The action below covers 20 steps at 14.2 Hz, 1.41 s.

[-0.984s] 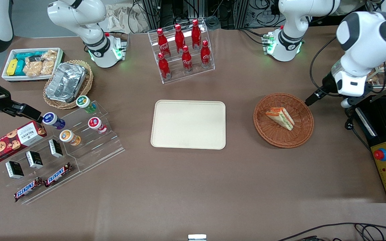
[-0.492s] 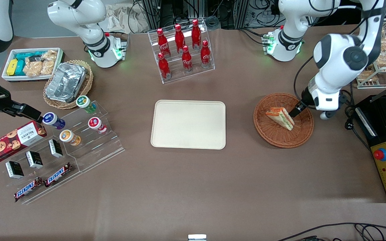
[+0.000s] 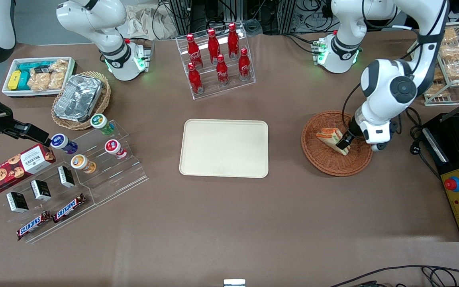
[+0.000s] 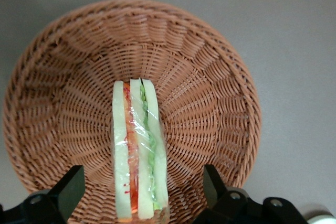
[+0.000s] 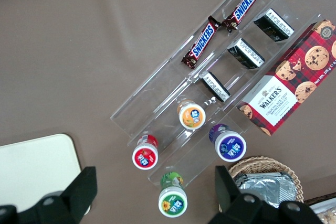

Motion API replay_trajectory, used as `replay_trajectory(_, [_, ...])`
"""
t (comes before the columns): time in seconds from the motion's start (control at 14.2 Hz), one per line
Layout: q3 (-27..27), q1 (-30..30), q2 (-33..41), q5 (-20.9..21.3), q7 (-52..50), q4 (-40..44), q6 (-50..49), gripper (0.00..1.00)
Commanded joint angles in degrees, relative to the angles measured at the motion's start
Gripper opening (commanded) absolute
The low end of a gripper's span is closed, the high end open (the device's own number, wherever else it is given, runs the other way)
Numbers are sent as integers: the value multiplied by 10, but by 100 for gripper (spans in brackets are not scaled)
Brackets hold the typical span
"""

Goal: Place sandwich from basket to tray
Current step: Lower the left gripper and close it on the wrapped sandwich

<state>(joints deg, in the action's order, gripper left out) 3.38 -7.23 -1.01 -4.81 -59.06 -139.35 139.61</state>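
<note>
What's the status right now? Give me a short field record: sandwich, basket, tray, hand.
sandwich: wrapped wedge, standing on edge in the basket, not lifted
basket: reddish-brown wicker, beside the tray toward the working arm's end of the table
tray: cream rectangle, nothing on it
hand: left arm's hand still well above the basket, open, one finger on each side of the sandwich, gaps showing on both sides
task stage: pre-grasp, fingers not yet closed
</note>
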Motion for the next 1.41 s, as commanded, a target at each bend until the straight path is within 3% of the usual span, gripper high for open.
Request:
replay_trajectory(0.0, [8,-4,-1,-3,-32,-26,31,100])
replay_trajectory(0.63, [20,-5,-7,0,-53,-75,87,99])
replay_trajectory(0.7, [20,-5,-7,2,-57,-75,87,93])
replay_trajectory(0.77, [21,-5,-6,2,-56,-74,87,78])
replay_trajectory(0.91, [22,-16,-3,2,-57,-71,84,26])
replay_trajectory(0.98, [22,-17,0,2,-58,-67,82,5])
replay_trajectory(1.05, [22,-17,5,2,-62,-64,77,0])
replay_trajectory(1.34, [21,-16,28,2,-62,12,-58,0])
